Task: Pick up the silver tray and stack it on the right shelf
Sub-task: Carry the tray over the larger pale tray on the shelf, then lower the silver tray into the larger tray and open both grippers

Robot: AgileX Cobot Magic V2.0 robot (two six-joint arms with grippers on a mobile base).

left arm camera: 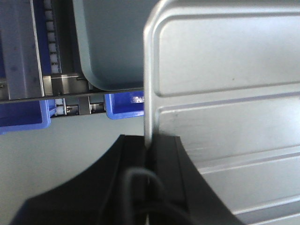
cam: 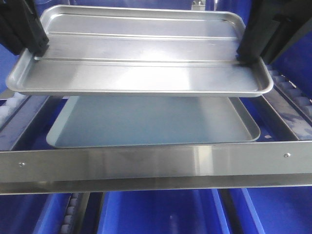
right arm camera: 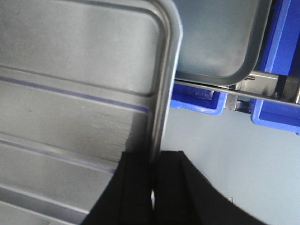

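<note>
Silver tray (cam: 141, 58): held in the air by both short ends, above the shelf and over the grey tray. It is kept nearly level, with the near long edge seen slightly lower in the front view.
Tray surface: shiny, with a raised rim, rounded corners and two thin ridges run lengthwise.
Left gripper (cam: 33, 52): closed on the rim of the tray's left short end. In the left wrist view the thin rim is seen clamped between the two black fingers (left arm camera: 166, 159).
Right gripper (cam: 246, 57): closed on the rim of the tray's right short end. In the right wrist view the rim is pinched between its black fingers (right arm camera: 136, 178) in the same way.
Shelf (cam: 285, 117): a steel rack level bounded by grey side rails and crossed at the near side by a broad shiny front bar (cam: 156, 161).
Grey tray (cam: 156, 122): laid flat on the shelf just behind the front bar, directly beneath the silver tray. It is duller, and no ridges are seen on it. A clear gap is seen between the two trays at the near edge.
Rollers (cam: 292, 90): small and white, lined up along the right side rail. More are glimpsed at the far left edge.
Blue bins (cam: 161, 214): seen below the shelf, under the front bar.
Floor (right arm camera: 220, 154): pale grey, seen beneath the rack in both wrist views.
</note>
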